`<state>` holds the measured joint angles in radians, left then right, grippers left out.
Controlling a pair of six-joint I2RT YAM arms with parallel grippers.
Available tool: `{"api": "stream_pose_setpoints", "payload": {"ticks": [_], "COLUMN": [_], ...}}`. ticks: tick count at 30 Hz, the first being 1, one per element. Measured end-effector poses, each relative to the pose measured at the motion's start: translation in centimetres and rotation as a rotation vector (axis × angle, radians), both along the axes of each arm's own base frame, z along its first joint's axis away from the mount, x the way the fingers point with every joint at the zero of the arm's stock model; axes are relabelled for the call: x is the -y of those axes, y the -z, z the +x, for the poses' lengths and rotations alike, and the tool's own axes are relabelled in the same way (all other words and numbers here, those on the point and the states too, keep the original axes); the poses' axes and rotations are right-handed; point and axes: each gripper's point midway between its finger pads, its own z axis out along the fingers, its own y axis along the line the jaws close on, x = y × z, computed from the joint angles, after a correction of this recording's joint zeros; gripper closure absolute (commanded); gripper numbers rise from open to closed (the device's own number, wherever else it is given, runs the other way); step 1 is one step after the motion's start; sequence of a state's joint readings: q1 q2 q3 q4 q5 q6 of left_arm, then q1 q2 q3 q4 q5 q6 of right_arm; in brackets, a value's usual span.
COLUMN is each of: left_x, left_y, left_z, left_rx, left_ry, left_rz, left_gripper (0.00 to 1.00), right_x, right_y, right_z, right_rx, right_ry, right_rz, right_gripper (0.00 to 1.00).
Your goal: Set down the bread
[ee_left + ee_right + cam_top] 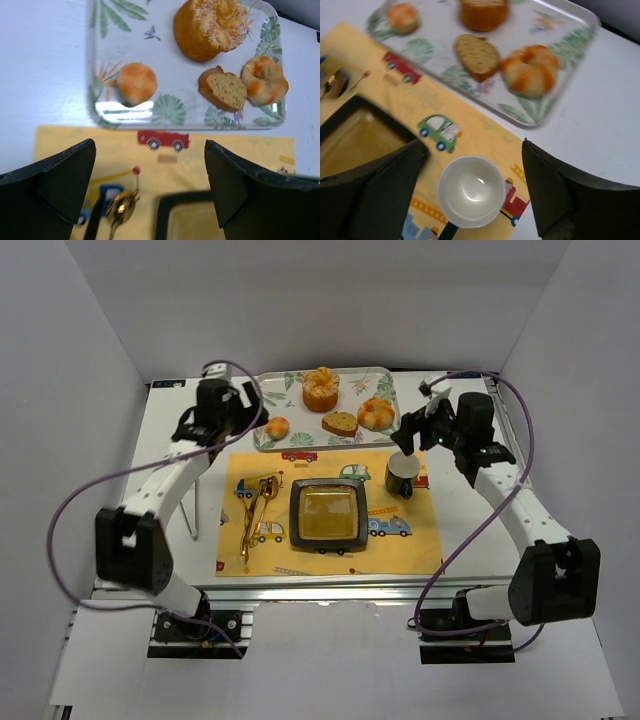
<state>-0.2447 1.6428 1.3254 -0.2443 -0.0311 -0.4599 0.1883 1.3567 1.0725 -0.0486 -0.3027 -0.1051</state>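
Observation:
The bread [321, 388], a tall orange-brown bun with a pale lumpy top, stands at the back of the leaf-patterned tray [300, 383]. It shows at the top of the left wrist view [210, 27] and cut off at the top edge of the right wrist view [484, 12]. My left gripper [240, 425] is open and empty, above the placemat near the tray's front left corner [150, 190]. My right gripper [408, 438] is open and empty, hovering over the mug [475, 190].
On the tray also lie a small round roll [136, 82], a bread slice [225, 90] and a knotted roll [265, 80]. The yellow placemat [420, 540] holds a black square plate [327, 515], a mug [470, 192] and golden cutlery [255, 510].

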Motion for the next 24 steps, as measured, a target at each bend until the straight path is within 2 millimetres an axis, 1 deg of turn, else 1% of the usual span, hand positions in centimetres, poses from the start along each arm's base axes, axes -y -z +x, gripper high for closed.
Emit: {"api": "stream_pose_setpoints", "payload": {"ticks": [1, 2, 3, 4, 5, 6, 7, 8, 9, 10, 11, 13, 17, 19, 21, 24], "left_x": [-1.1, -2.3, -3.7, -5.0, -6.7, -8.3, -9.7, -11.0, -12.4, -13.5, -14.5, -15.5, -16.3, -16.5, -17.0, -17.9], "left_y": [-1.1, -1.7, -1.9, -1.8, -1.0, -0.1, 1.1, 2.2, 3.4, 4.5, 5.4, 6.3, 7.5, 9.0, 10.9, 13.7], "left_z": [-1.4, -2.8, -4.1, -5.3, -6.7, -8.0, -9.2, -10.2, -11.4, -12.4, -13.4, -14.6, -15.2, -15.3, -15.2, -15.7], "left_rx": [0.018, 0.029, 0.038, 0.034, 0.018, -0.001, -0.031, -0.059, -0.092, -0.124, -0.157, -0.200, -0.252, -0.306, -0.371, -0.470], "left_ry": [-0.010, -0.025, -0.046, -0.066, -0.094, -0.126, -0.156, -0.188, -0.223, -0.252, -0.278, -0.318, -0.318, -0.300, -0.288, -0.268], "left_rz": [0.006, 0.015, 0.020, 0.026, 0.031, 0.038, 0.043, 0.046, 0.052, 0.060, 0.072, 0.090, 0.146, 0.179, 0.222, 0.293], "left_gripper": [0.13, 0.28, 0.73, 0.95, 1.00, 1.00, 1.00, 0.91, 0.70, 0.32, 0.19, 0.02, 0.02, 0.02, 0.04, 0.08], "right_x": [-0.8, -1.8, -2.6, -3.6, -4.4, -5.2, -5.8, -6.5, -7.1, -7.5, -7.7, -8.0, -7.9, -7.9, -7.9, -7.9], "right_y": [-0.1, 0.0, 0.1, 0.1, 0.1, 0.2, 0.3, 0.6, 1.0, 1.3, 1.7, 2.3, 3.0, 3.0, 3.0, 2.9], "right_z": [-0.8, -2.1, -3.2, -4.5, -5.5, -6.3, -6.8, -7.3, -7.6, -7.7, -7.7, -7.6, -8.0, -8.0, -8.0, -8.0], "right_rx": [0.028, 0.054, 0.066, 0.099, 0.111, 0.122, 0.135, 0.123, 0.109, 0.093, 0.078, 0.057, 0.033, 0.035, 0.036, 0.039], "right_ry": [-0.093, -0.200, -0.284, -0.390, -0.463, -0.530, -0.580, -0.626, -0.667, -0.696, -0.716, -0.743, -0.758, -0.759, -0.758, -0.757], "right_rz": [-0.012, -0.026, -0.022, -0.031, -0.023, -0.019, -0.017, -0.007, -0.002, 0.003, 0.005, 0.005, 0.002, 0.000, -0.001, -0.002], "right_gripper": [0.49, 0.72, 0.98, 1.00, 1.00, 1.00, 0.61, 0.51, 0.45, 0.36, 0.33, 0.30, 0.28, 0.28, 0.28, 0.27]}}
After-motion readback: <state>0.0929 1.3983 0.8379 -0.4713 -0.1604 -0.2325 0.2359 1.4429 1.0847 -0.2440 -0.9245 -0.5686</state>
